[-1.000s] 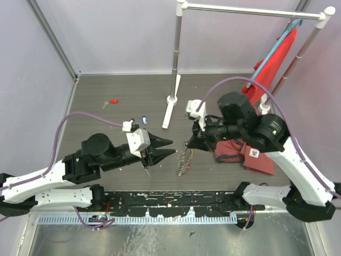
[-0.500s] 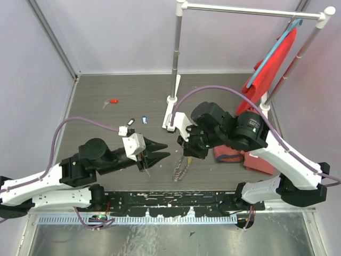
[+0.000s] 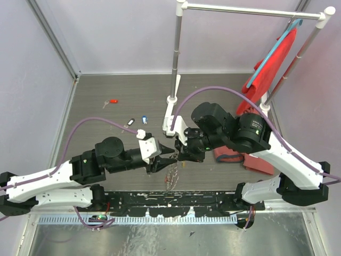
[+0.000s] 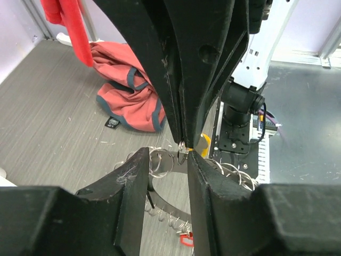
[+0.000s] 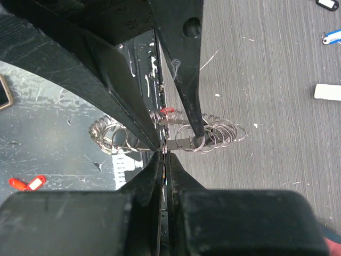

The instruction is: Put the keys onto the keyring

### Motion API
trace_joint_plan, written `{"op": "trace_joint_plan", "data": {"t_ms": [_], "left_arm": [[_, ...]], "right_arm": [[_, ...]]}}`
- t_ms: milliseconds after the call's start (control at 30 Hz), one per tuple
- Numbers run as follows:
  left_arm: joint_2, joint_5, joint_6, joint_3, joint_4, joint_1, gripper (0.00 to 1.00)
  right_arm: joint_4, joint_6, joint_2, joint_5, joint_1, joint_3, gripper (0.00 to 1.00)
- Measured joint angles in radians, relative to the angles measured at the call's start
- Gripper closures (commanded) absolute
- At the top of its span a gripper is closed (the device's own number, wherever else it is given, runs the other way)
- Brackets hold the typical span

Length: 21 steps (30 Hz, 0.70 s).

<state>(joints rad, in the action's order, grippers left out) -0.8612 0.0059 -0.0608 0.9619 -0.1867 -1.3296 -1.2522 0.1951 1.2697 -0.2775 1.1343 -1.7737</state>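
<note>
The keyring (image 3: 171, 180), a thin grey band fringed with small silvery rings, hangs below the two meeting grippers. My right gripper (image 3: 182, 156) is shut on the ring's top edge. My left gripper (image 3: 169, 153) is open, and its fingers (image 4: 133, 181) straddle the ring's band (image 4: 167, 206), tip to tip with the right gripper. A red key (image 4: 186, 240) hangs on the ring. On the floor lie a red key (image 3: 112, 101), a black key (image 3: 130, 122) and a blue key (image 3: 144, 120).
A garment rack's pole and white base (image 3: 171, 98) stand behind the grippers. A red garment (image 3: 272, 58) hangs on the rack at the right, and a red cloth (image 3: 250, 154) lies crumpled under the right arm. A black rail (image 3: 176, 198) runs along the near edge.
The right gripper swung left with the ring hanging from it. The left gripper then moved right until its open fingers met the right gripper's tip. The ring now hangs lower and further left.
</note>
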Motion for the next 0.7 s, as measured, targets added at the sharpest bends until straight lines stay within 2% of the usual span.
{"op": "trace_joint_plan", "data": {"t_ms": [533,633,700], "left_arm": [[-0.026,0.031,-0.014,0.022,-0.006,0.000,0.75],[-0.032,0.036,-0.015,0.028,-0.014,0.000,0.80],[-0.033,0.039,-0.016,0.032,-0.018,0.000,0.86]], "right_arm": [[0.014,0.013,-0.009,-0.012,0.004,0.005,0.99],[0.014,0.013,-0.009,-0.011,0.004,0.007,0.99],[0.015,0.014,-0.009,-0.010,0.004,0.007,0.99]]}}
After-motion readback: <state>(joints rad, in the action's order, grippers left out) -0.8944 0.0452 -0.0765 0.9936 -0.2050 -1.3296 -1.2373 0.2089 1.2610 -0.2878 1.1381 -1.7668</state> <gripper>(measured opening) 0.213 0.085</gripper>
